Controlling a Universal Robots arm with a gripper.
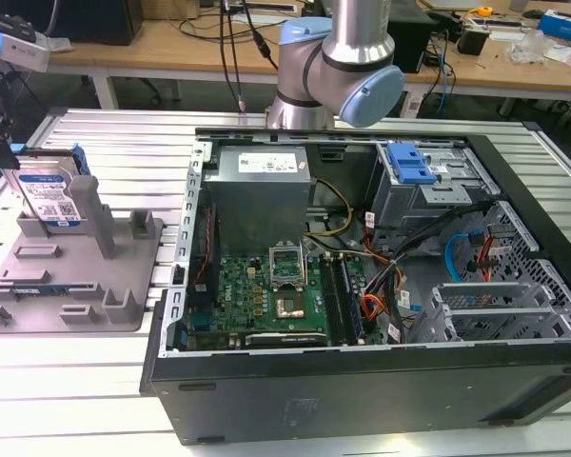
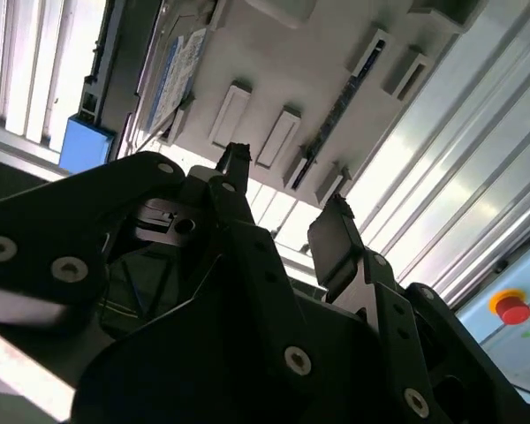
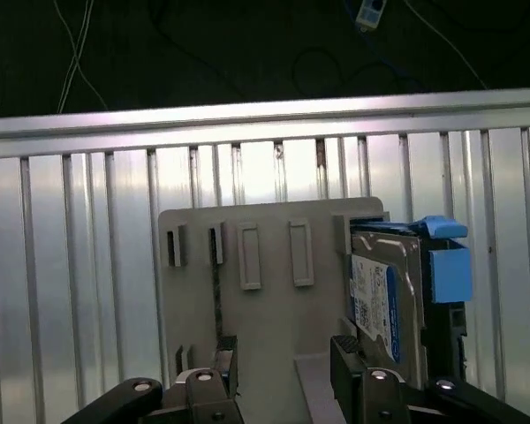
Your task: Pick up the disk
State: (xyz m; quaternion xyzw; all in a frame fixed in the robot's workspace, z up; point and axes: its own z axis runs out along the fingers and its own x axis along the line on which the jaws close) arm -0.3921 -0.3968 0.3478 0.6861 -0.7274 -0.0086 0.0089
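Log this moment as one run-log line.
gripper: open, empty, close to disk | disk: upright in grey fixture, not grasped | pick: not yet done

The flat rectangular silver metal disk [image 1: 48, 195] is wearing a white-and-blue label with small dark print, and a bright blue plastic frame [image 3: 449, 269] is edging it. The moulded plastic fixture [image 1: 86, 276] is showing plain mid-grey, with no pattern. The ribbed aluminium table [image 1: 76, 386] is gleaming silver, its slats striping pale and dark. The matte black metal gripper [image 3: 285, 352] is showing silver screw heads. The silver tubular robot arm [image 1: 357, 38] is carrying pale blue caps. The steel computer case [image 1: 362, 400] is showing black, its circuit board [image 1: 257, 295] green, its wires [image 1: 373, 307] orange, its plastic drive-bay bracket [image 1: 414, 164] blue. A round red button [image 2: 513, 309] is topping a yellow base.
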